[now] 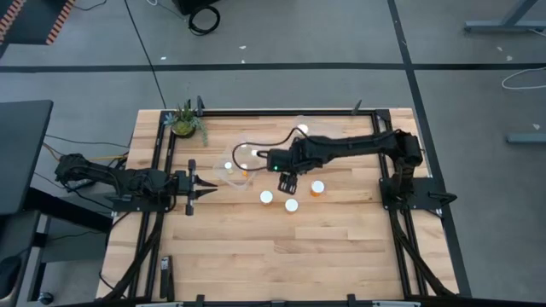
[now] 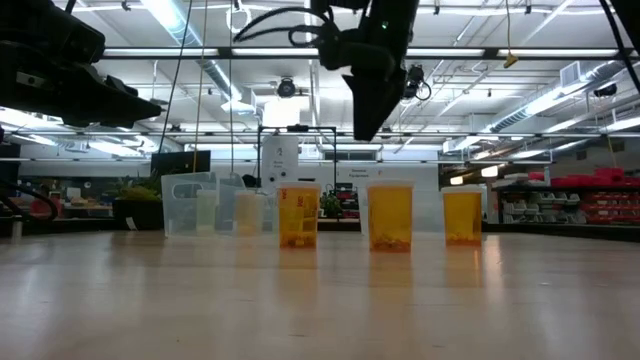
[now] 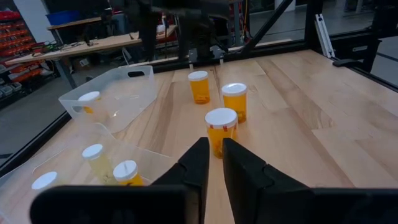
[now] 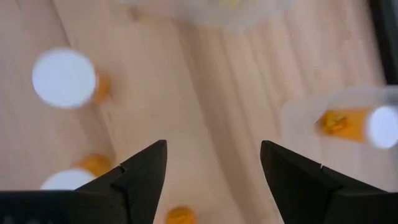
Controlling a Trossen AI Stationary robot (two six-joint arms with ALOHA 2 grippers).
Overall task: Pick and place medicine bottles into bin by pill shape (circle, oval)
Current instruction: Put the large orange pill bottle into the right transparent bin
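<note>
The right claw (image 1: 287, 182) is hanging spread and empty above three medicine bottles (image 1: 291, 205) standing on the table (image 1: 341, 247), likely choosing one, while the left claw (image 1: 198, 189) is waiting pinched together.

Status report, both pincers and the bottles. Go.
Right pincer open, empty, above table between bins and loose bottles. Left pincer shut, parked at left. Three medicine bottles still on table, others in clear bins. Nothing blocking.

Three bottles (image 1: 291, 205) stand mid-desk (image 1: 341, 247), in front of both bins (image 1: 235, 166); my right pincer (image 1: 287, 182) above them, left pincer (image 1: 201, 189) near bins' left.
</note>
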